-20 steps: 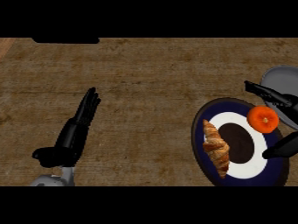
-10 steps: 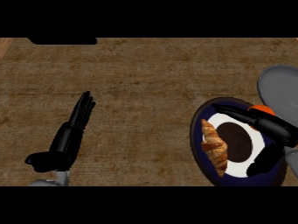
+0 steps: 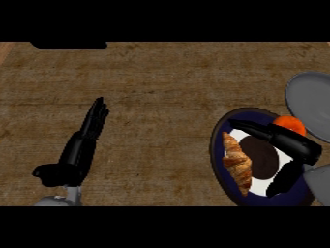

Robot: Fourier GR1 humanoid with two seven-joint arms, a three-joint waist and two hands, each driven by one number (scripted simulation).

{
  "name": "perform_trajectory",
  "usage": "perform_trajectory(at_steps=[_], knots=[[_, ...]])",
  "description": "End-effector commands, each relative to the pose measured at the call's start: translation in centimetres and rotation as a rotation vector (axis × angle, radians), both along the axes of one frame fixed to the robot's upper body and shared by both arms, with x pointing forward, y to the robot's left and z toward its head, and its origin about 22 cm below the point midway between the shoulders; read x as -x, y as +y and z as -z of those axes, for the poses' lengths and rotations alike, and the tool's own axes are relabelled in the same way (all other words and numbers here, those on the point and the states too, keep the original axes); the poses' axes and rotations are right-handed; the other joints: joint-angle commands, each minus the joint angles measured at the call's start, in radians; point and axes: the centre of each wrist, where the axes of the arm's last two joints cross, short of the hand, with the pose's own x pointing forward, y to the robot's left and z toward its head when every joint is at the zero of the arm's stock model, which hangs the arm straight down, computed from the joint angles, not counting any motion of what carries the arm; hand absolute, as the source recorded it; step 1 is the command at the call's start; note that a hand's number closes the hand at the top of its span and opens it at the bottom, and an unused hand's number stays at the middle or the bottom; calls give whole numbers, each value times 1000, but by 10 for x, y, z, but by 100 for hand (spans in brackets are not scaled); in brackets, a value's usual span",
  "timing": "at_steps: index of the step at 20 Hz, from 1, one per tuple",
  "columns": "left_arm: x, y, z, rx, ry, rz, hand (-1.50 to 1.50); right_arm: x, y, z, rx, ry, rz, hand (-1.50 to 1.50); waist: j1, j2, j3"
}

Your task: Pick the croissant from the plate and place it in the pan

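Head view: a brown counter (image 3: 160, 87) is seen, with the grey pan (image 3: 317, 104) at its right edge. Just beside the pan, the plate (image 3: 221, 160) holds the croissant (image 3: 237, 162) on its left side. The right hand (image 3: 289, 145) is spread open above the plate, holding nothing. The left hand (image 3: 82, 145) is rested open, far off. The fingers should be lowered around the croissant's middle before they are closed.

Brown mottled counter (image 3: 160, 87), paler wooden edges
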Motion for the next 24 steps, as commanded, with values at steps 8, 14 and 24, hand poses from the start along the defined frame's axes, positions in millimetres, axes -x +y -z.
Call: perform_trajectory(at_steps=[8,14,24], knots=[[7,14,4,-10,-5,-4,0,-3,20,13,-60,27,14,-150,0,0,0],[4,2,-3,-5,9,15,0,-18,57,47,10,62,7,-150,6,1,0],[1,16,9,-6,-11,-1,0,-20,70,52,102,-85,-101,150,6,2,0]])
